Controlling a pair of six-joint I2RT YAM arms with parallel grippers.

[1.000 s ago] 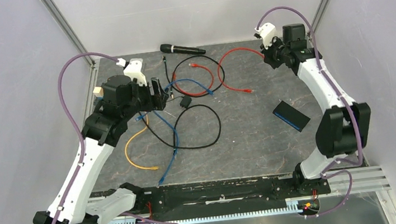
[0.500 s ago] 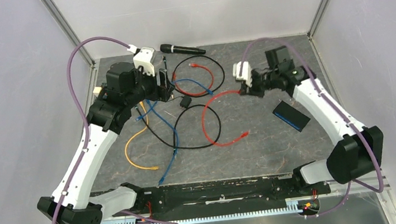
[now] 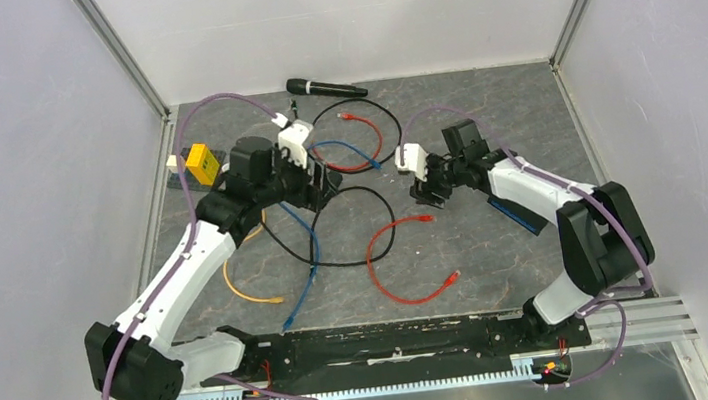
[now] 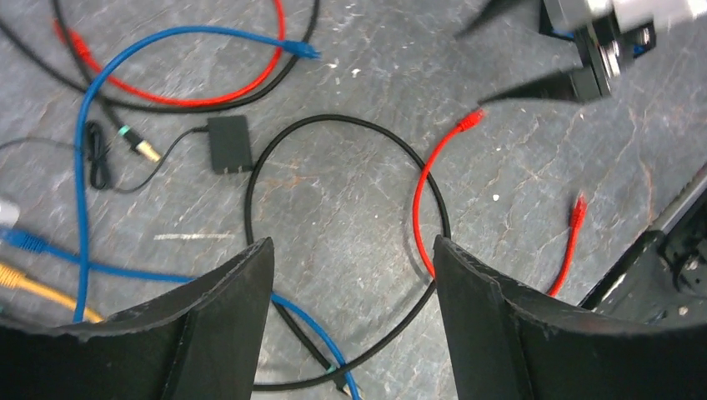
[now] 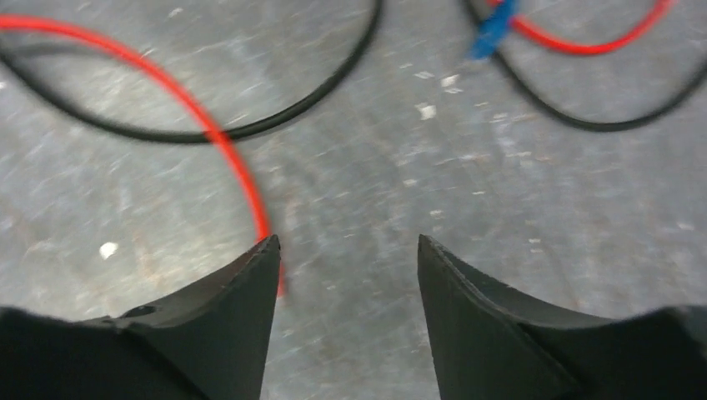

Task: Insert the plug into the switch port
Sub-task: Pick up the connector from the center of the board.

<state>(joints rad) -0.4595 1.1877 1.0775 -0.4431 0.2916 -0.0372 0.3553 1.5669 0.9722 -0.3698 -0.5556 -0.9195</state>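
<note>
- The left end effector (image 4: 350, 243) hangs released, fingers wide with nothing between them, above the far-left side of the large black cable loop (image 3: 393, 218). From there its wrist camera looks down on the tangle, so this reads as a lookout position, not a grip.
- The right end effector (image 5: 348, 240) is likewise released. Its 2 fingers stand apart over the bare dark grey stone-patterned surface (image 3: 482, 125), just right of the loop, holding nothing.
- The thin red network cable (image 3: 373, 248) lies loose, crossing the loop's near-right side. 1 red plug (image 3: 425, 218) rests just below the right end effector, which I judge suits a fresh pinch close behind the plug. The other end lies nearer the arm bases.
- The switch port cannot be made out in any view. A small pale piece (image 3: 172, 162) sits well left of the loop, just beside a bright yellow block (image 3: 200, 163). It may be the switch's box, but it is too small to tell.
- The task looks early: nothing is held, and the plug would have to travel across the loop.
</note>
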